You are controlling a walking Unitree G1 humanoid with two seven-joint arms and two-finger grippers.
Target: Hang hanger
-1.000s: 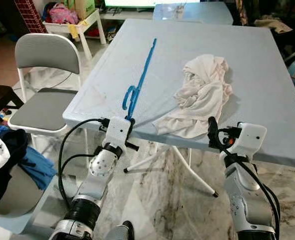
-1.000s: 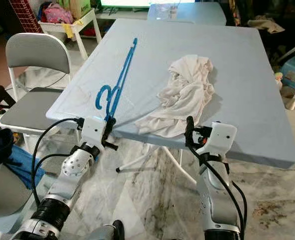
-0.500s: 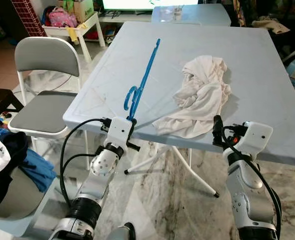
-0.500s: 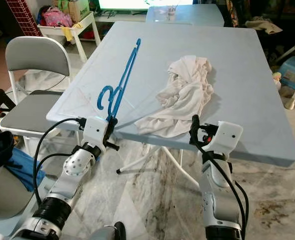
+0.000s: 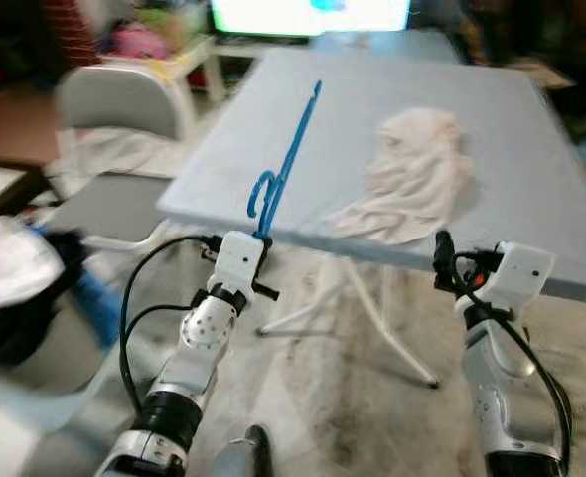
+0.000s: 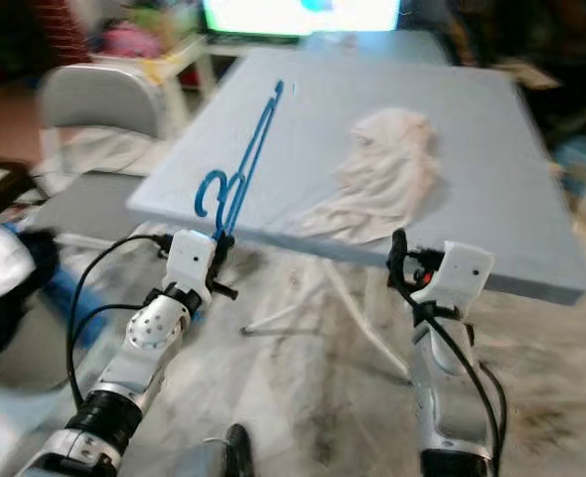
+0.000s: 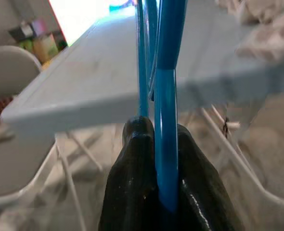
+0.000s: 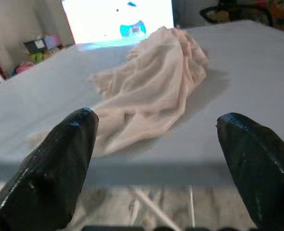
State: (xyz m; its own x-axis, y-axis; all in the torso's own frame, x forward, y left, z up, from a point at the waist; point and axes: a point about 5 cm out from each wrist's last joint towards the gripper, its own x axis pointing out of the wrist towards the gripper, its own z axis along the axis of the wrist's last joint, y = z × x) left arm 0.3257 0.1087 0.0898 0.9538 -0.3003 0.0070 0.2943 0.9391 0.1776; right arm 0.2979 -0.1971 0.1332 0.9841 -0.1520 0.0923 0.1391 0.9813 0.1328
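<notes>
hanger [image 5: 283,164] clamped by left end effector [image 7: 156,159] at table [image 5: 392,234] edge | right end effector [image 8: 166,159] spread wide

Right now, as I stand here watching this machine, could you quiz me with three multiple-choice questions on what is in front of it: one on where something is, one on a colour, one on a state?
1. Where does the white cloth lie?
A. On the grey chair
B. On the light blue table
C. On the floor

2. What colour is the hanger?
A. Blue
B. Red
C. Yellow

3. How are the fingers of the right gripper?
A. Closed on the cloth
B. Closed on the hanger
C. Open, with nothing between them

Answers:
1. B: the cloth sits crumpled on the tabletop, beyond the right gripper.
2. A: the thin plastic bar clamped in the left gripper is bright blue.
3. C: the right wrist view shows its two black fingers far apart, with the cloth lying beyond them.
</notes>
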